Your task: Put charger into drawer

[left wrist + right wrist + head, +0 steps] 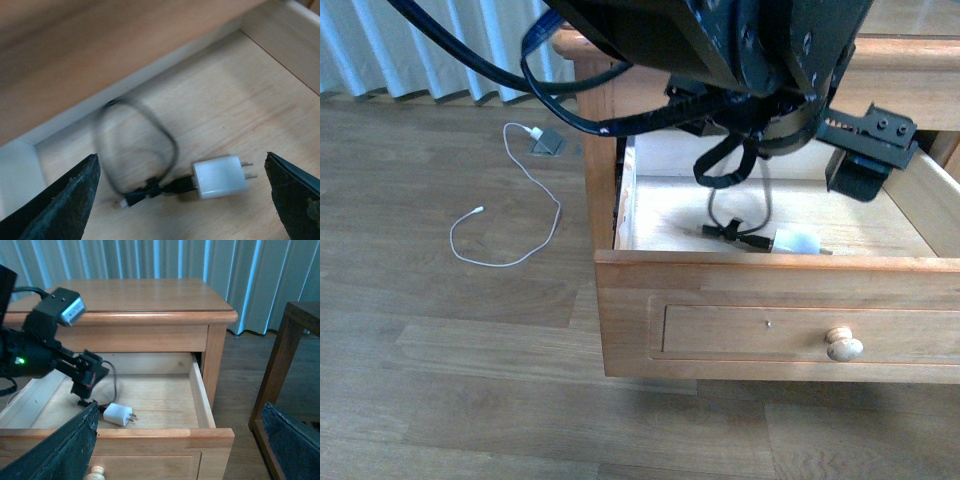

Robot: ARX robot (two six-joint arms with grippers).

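The upper drawer [720,330] of the honey-coloured nightstand stands pulled out, its pale knob [844,344] facing me. The charger [795,241], a small white plug block with a looped black cable [735,215], lies on the drawer floor near the front. In the left wrist view the charger [220,177] rests on the pale wood [225,110] below my left gripper [181,157], which is open, empty and not touching it. My right gripper [180,407] is open and empty in front of the nightstand, apart from the drawer [200,390]; the charger [118,414] shows there too.
A long white cable [520,200] lies on the wood floor to the left, running to a grey floor socket [546,145]. Curtains hang behind. A dark wooden frame [285,365] stands beside the nightstand. The left arm hangs over the drawer.
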